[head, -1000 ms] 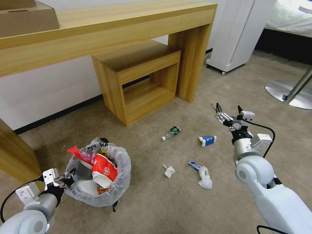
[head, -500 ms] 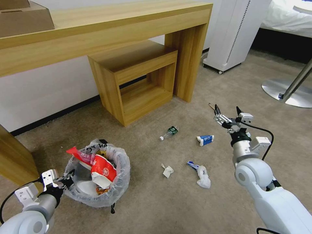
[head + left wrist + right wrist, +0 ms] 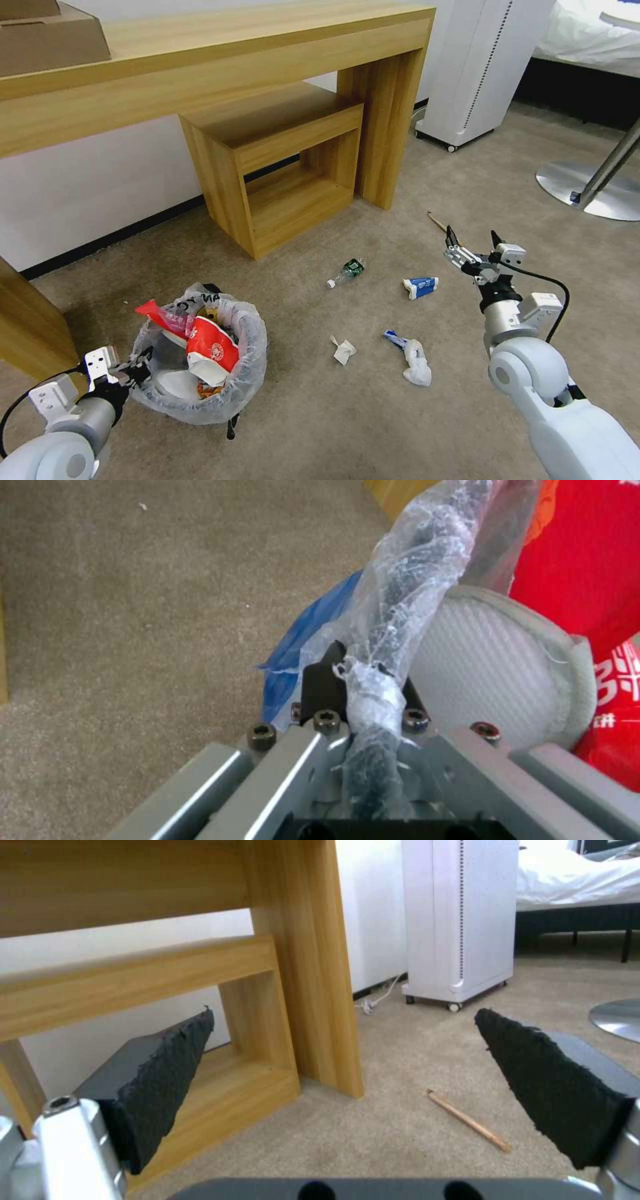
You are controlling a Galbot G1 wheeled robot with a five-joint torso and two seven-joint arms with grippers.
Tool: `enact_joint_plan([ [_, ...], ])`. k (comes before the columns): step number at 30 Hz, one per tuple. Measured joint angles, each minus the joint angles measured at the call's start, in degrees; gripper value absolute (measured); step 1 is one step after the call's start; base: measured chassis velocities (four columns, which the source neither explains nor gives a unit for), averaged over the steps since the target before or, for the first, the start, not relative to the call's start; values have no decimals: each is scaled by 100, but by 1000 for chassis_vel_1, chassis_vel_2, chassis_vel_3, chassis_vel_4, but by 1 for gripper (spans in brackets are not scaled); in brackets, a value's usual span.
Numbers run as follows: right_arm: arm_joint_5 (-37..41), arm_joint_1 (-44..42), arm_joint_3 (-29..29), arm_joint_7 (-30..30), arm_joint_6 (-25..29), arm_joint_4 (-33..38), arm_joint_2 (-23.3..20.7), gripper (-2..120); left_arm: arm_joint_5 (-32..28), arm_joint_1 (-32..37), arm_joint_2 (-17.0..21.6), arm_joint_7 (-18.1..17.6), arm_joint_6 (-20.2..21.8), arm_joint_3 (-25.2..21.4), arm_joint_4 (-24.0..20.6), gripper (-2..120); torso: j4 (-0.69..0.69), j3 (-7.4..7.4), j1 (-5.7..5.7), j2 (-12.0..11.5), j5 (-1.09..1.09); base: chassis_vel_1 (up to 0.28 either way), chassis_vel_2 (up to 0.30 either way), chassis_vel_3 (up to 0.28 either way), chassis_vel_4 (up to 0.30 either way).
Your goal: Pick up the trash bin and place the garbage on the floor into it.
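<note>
Left gripper (image 3: pixel 363 690) jaws pinch trash bin (image 3: pixel 200 393) rim — right gripper (image 3: pixel 473 241) jaws wide.

The right gripper (image 3: pixel 343 1050) hung low over the beige carpet (image 3: pixel 400 1125), its two black, rough-edged pads (image 3: pixel 163 1075) spread wide apart with nothing between them. Between the pads, on the carpet, a wooden stick (image 3: pixel 469 1120) lay at a slant, apart from both pads. Beyond stood a light wooden desk leg (image 3: pixel 307 960) with a low open wooden shelf unit (image 3: pixel 167 1005) beside it against the white wall. Farther off was a white wheeled appliance (image 3: pixel 460 915), a cable (image 3: pixel 377 999) trailing at its base, and a bed with white bedding (image 3: pixel 573 875)
</note>
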Motion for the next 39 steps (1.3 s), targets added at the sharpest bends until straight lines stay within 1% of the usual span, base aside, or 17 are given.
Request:
enact_joint_plan([
  [6,-20,-2,-16,5,-1,0,12,100,6,6,-9,0,-3,2,-2,0,0,0,0,0,1,-64,47,42,-59],
  [16,-71,57,-129,11,6,-42,28,100,9,13,-19,12,-29,-7,0,0,0,1,0,0,2,-105,102,113,-101],
  [17,-83,69,-141,16,8,-57,30,100,11,3,-28,13,-31,-6,13,0,0,1,0,0,-1,-69,78,63,-57],
  [23,-96,82,-173,23,33,-114,25,100,51,-46,-66,19,-37,47,79,0,0,1,0,0,1,-27,29,29,-19],
  [28,-180,80,-269,38,154,-179,10,100,60,-94,-49,18,-37,71,122,0,0,0,0,0,1,0,0,0,0],
  [29,-116,84,-324,101,39,-172,-19,100,59,-94,-31,15,-34,70,136,0,0,1,0,0,0,0,0,0,0],
  [30,-116,84,-324,101,39,-172,-19,100,59,-94,-31,15,-34,70,136,0,0,1,0,0,0,0,0,0,0],
  [31,16,84,-396,172,-110,-149,-57,100,59,-95,-28,13,-33,70,147,0,0,1,1,0,1,0,0,0,0],
  [32,265,84,-522,360,-416,-101,-120,100,58,-100,-29,12,-32,70,157,0,0,0,0,0,1,0,0,0,0],
  [33,447,80,-589,465,-599,-74,-158,100,58,-106,-31,10,-31,70,161,0,0,0,0,0,0,0,0,0,0],
  [34,447,80,-589,465,-599,-74,-158,100,58,-106,-31,10,-31,70,161,0,0,0,0,0,0,0,0,0,0],
  [36,1107,74,-813,781,-1173,-39,-306,100,58,-121,-45,7,-30,69,172,0,0,0,0,0,1,0,0,0,0],
  [37,1349,62,-883,879,-1374,-36,-373,100,57,-127,-49,7,-30,67,179,0,1,0,0,0,1,0,0,0,0],
  [38,1349,62,-883,879,-1374,-36,-373,100,57,-127,-49,7,-30,67,179,0,1,0,0,0,1,0,0,0,0],
  [39,1570,24,-924,975,-1651,-12,-447,100,57,-133,-52,7,-30,62,191,0,1,0,0,0,1,0,0,0,0],
])
